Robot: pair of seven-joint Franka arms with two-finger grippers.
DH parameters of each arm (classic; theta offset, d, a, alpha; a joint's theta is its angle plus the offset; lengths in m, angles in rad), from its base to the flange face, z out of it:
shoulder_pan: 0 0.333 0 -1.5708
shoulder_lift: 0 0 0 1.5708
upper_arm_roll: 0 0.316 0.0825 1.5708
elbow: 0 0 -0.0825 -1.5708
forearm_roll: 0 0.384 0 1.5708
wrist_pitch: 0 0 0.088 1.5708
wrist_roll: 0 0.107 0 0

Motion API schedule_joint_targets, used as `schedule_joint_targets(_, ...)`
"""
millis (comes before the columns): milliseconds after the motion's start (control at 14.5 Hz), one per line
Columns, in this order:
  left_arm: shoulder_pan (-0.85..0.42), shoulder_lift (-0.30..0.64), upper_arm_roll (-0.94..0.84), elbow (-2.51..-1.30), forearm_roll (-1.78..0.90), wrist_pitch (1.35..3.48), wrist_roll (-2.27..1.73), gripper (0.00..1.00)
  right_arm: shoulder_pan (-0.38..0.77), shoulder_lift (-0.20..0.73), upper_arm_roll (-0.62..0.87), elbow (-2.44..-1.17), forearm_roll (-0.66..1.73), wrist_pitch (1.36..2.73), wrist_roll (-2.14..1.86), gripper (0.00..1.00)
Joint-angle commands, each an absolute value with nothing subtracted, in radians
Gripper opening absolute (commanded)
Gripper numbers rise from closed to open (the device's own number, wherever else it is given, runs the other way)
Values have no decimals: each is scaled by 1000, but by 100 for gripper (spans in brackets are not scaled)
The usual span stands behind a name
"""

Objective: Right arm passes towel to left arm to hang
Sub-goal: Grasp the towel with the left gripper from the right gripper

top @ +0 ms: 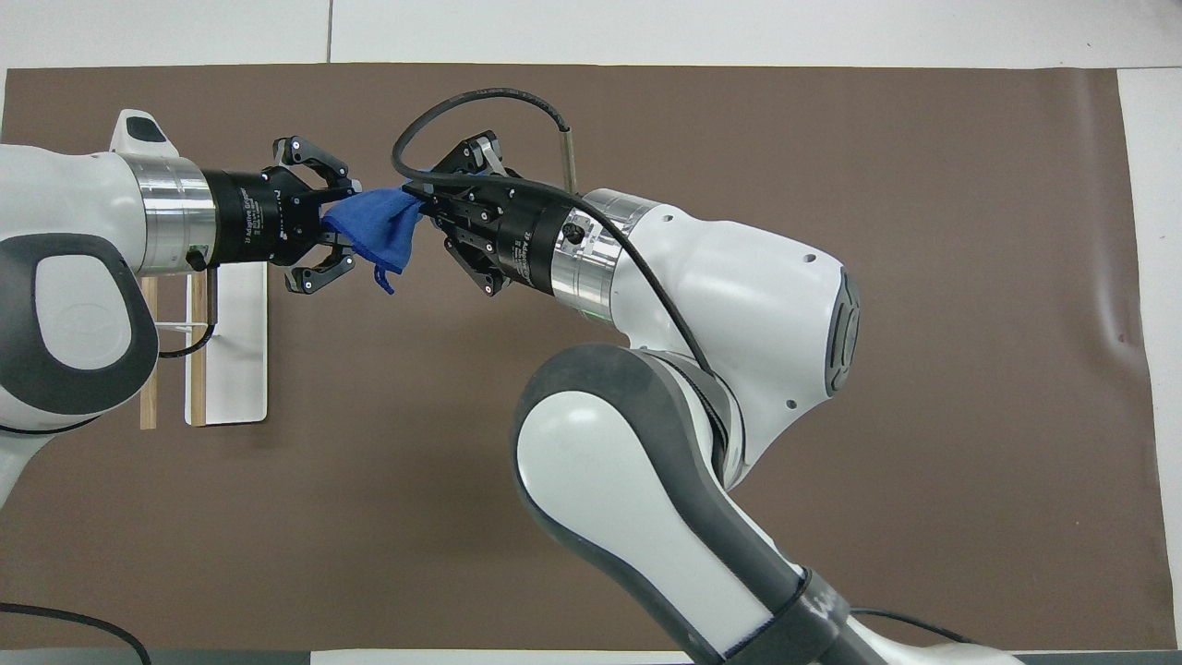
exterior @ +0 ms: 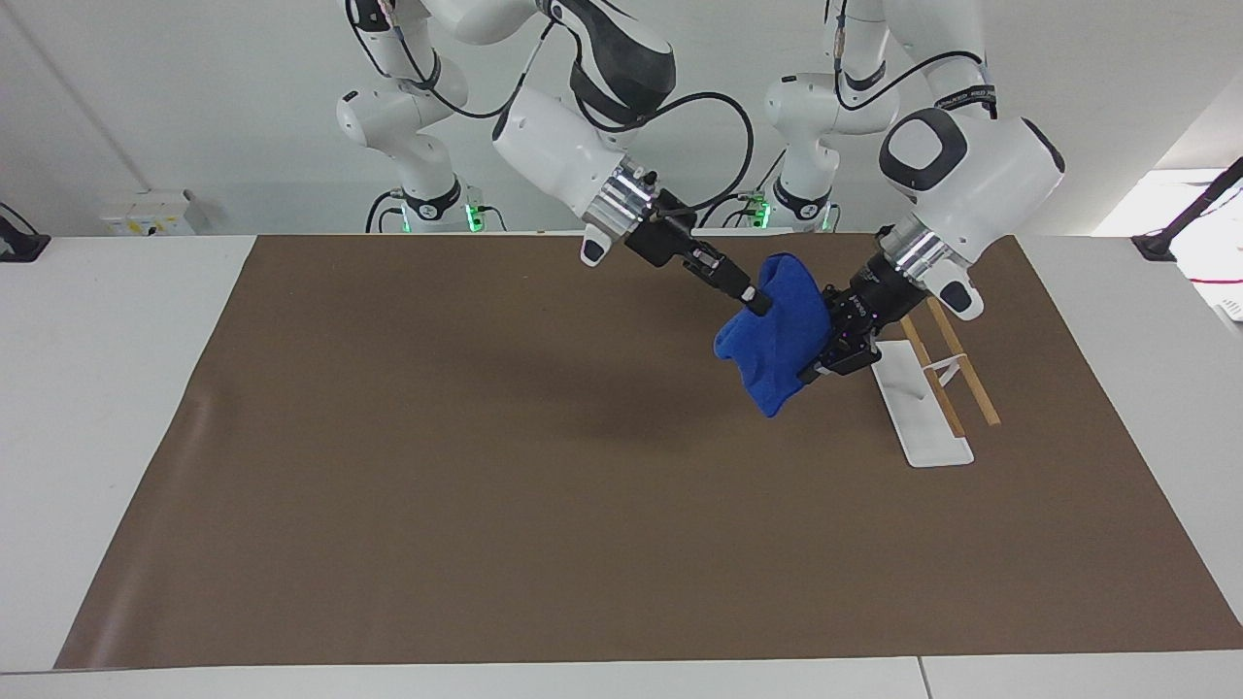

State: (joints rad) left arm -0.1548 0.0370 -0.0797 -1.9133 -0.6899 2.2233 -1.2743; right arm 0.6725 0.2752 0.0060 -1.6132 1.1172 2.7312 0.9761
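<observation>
The blue towel (exterior: pixel 777 335) hangs bunched in the air between the two grippers, above the brown mat near the white tray. My right gripper (exterior: pixel 755 299) is shut on the towel's upper edge; in the overhead view it (top: pixel 425 199) pinches the towel (top: pixel 374 231) at one end. My left gripper (exterior: pixel 821 345) has its fingers closing in on the towel's other end, and the overhead view shows them (top: pixel 349 222) still apart around the cloth. A small loop dangles under the towel.
A white tray (exterior: pixel 923 413) with a wooden rack (exterior: pixel 961 364) stands on the brown mat (exterior: pixel 486 437) at the left arm's end, just under the left wrist. It shows in the overhead view (top: pixel 235 369) too.
</observation>
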Motion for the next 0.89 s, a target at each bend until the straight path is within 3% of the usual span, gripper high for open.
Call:
schedule_joint_targets(0, -163, 25, -69, -1921, -698, 2244, -1247, 0, 672, 273, 9, -1620, 1132, 2750, 970, 0)
schedule_joint_targets(275, -156, 21, -66, -1905, -692, 2246, -1226, 0, 658, 273, 8, -1620, 1121, 2749, 957, 0)
schedule_joint_targets(344, -156, 21, -66, -1905, -690, 2244, -1218, 0, 649, 273, 6, -1620, 1118, 2747, 939, 57)
schedule_joint_targets(413, -155, 21, -66, -1905, -690, 2244, -1203, 0, 640, 268, 3, -1623, 1108, 2747, 899, 100)
schedule_joint_targets(688, -150, 6, -63, -1904, -573, 2246, -1177, 0, 537, 265, 3, -1628, 975, 2692, 735, 100)
schedule_joint_targets(826, -152, -14, -63, -1904, -426, 2267, -1181, 0, 450, 261, 2, -1629, 764, 2561, 643, 100)
